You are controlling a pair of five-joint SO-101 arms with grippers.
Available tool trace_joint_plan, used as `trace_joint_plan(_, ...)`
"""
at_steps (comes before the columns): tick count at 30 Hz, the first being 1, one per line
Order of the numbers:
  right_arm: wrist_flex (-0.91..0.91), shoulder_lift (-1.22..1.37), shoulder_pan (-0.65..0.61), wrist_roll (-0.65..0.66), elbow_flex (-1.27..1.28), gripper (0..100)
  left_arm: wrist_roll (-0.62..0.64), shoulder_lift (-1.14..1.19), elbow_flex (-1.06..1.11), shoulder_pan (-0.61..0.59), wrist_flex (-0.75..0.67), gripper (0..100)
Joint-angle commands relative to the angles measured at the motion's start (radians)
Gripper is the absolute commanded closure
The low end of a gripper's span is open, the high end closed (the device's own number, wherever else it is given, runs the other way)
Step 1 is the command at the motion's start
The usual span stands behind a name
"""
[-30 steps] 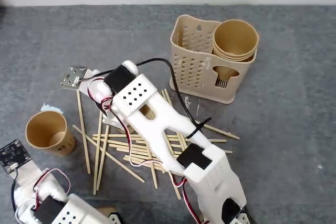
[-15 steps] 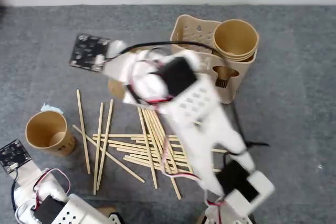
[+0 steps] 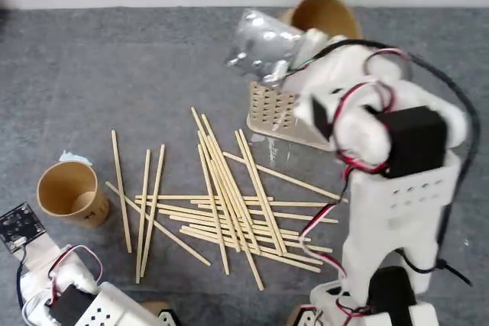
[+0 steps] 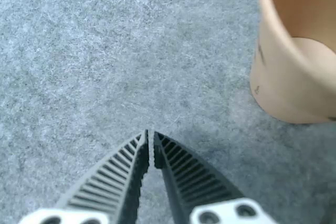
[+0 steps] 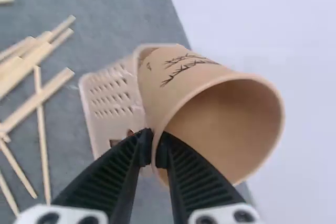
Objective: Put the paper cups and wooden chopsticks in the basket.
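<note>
- The beige perforated plastic basket [image 3: 269,108] is standing at the far side of the grey desk [image 3: 92,74], partly hidden.
- A tan paper cup with dark brush marks [image 5: 210,108] is hanging tilted on its side above the basket, its wall pinched in the right tool [image 5: 153,139].
- A second tan paper cup [image 3: 71,191] is standing upright, mouth open, well apart from the basket.
- The pale wooden chopsticks [image 3: 221,200] are lying loose in a crisscrossed scatter between the two.

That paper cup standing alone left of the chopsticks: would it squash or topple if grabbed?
Likely light: the paper cup looks thin-walled and empty. It would probably dent under a hard squeeze, so the right tool pinching a second cup by its rim seems sensible. Pushed high, it may tip: its base looks narrower.
</note>
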Motion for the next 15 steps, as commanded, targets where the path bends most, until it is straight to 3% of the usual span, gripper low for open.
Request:
trace_joint_plan(1, -0.042, -0.038, 0.104, 0.041, -0.025, 99.1, -0.003, -0.017, -0.007, -0.005, -0.015, 98)
trace_joint_plan(15, -0.07, 0.104, 0.219, 0.097, -0.015, 99.1, -0.003, -0.017, -0.007, -0.005, -0.015, 98)
